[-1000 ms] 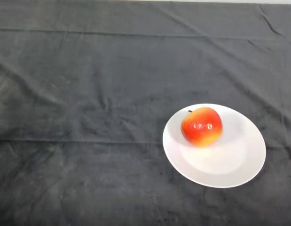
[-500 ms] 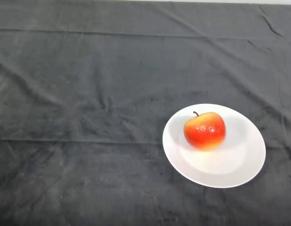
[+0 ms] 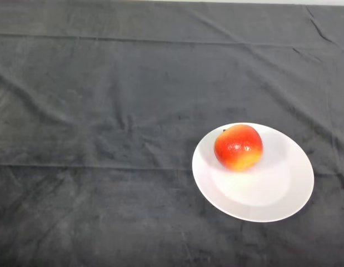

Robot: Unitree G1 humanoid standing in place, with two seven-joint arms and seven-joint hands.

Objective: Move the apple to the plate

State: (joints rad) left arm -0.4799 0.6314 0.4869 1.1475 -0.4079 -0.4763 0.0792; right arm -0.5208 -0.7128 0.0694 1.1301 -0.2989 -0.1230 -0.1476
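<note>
A: Item one, apple (image 3: 238, 147); red with a yellow patch on its lower near side; resting on the plate (image 3: 272, 194), in the plate's far-left part, touching its surface and inside the rim.

B: Item two, the plate; white, round, shallow; lying flat on the dark cloth (image 3: 105, 111). Hand?

A: No part of the robot shows; its state cannot be told from this view; nothing is holding the apple.

B: So by how things lie, the apple is on the plate and the task looks complete. Risks?

A: Judged only; the apple is round and sits off the plate's middle, close to the far-left rim; a knock to the plate or a tug on the cloth could set it rolling over the low rim and onto the cloth beyond the plate's left side; a hand coming in from that side could also clip it.

B: Orientation?

A: Nearly a ball, so no real long axis; the only axis is stem to base; a small dark stem tip shows at the apple's upper left edge, so the stem seems to point up and away from the plate's centre, tilted left; the base is hidden.
</note>
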